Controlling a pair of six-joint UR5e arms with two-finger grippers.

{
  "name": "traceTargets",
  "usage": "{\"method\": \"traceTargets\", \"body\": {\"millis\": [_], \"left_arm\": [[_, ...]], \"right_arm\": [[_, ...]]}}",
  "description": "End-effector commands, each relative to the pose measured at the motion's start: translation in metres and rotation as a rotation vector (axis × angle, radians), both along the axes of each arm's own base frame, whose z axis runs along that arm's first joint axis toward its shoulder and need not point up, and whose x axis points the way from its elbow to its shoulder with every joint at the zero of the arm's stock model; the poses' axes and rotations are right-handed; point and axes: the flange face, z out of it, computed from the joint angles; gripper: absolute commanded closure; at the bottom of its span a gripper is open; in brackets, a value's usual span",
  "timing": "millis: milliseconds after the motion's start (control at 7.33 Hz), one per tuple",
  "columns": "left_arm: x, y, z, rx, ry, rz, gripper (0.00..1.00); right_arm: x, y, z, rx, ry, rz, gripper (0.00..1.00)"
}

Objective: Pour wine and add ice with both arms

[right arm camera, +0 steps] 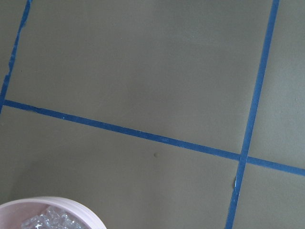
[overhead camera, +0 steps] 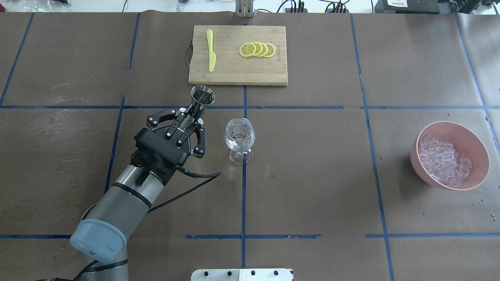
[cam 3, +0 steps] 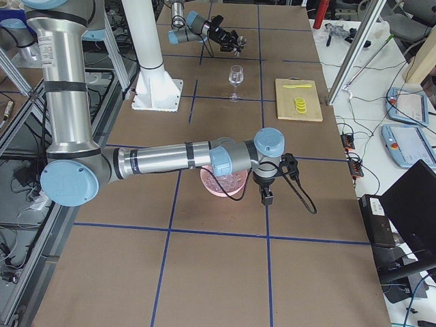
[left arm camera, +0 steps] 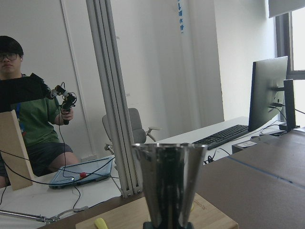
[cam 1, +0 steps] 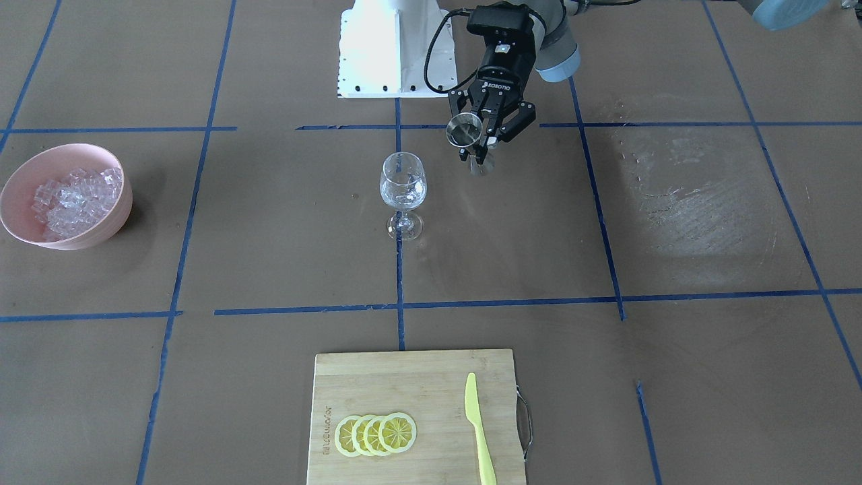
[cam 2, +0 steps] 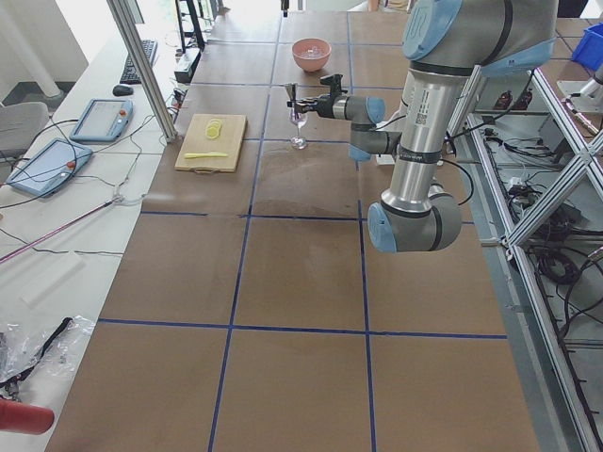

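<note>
**A:** Which way does the wine glass (overhead camera: 239,137) lie from the left pincer (overhead camera: 190,117)?

**B:** Just to its right in the overhead view. That pincer is clenched on the narrow waist of a steel jigger (overhead camera: 202,96); the jigger's long axis stands close to upright, mouth up; jigger and glass are near each other but apart.

**A:** And the wine (overhead camera: 239,134)?

**B:** A little clear liquid seems to sit in the glass, though glare makes that hard to swear to; whether the jigger holds any, I cannot tell. If it does, I judge the pour means carrying it right, over the rim, and tipping it that way.

**A:** The ice (overhead camera: 443,160)?

**B:** Heaped in a pink bowl (overhead camera: 474,142) at the far right of the counter (overhead camera: 312,187), well apart from the glass; the right arm (cam 3: 163,160) is plainly the nearer one. The right pincer (cam 3: 266,196) hangs just beside the bowl, whose rim shows in the lower left corner of its wrist view; released or clenched, I cannot tell from the side view.

**A:** Surface and room?

**B:** A flat brown covering crossed by blue tape lines; the ice has a long way to travel across it. On the far side of the glass lies a cutting board (overhead camera: 234,74) with lemon slices (overhead camera: 258,49) and a yellow knife (overhead camera: 211,50), well out of the way; the thin-stemmed glass would likely tip if nudged.
</note>
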Motion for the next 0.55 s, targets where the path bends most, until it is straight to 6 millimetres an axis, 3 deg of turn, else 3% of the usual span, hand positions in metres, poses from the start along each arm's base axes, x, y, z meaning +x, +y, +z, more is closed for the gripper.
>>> {"method": "traceTargets", "body": {"millis": [0,137,410], "left_arm": [[0.007,-0.006,0.002,0.061,-0.129,0.172,1.00],[0.009,-0.010,0.008,0.075,-0.217,0.240,1.00],[-0.009,-0.031,0.001,0.079,-0.305,0.321,1.00]], "right_arm": [[0.000,0.000,0.000,-0.001,0.000,0.000,0.00],[0.000,0.004,0.004,-0.006,0.001,-0.001,0.00],[0.001,0.007,0.004,-0.007,0.001,0.000,0.00]]}}
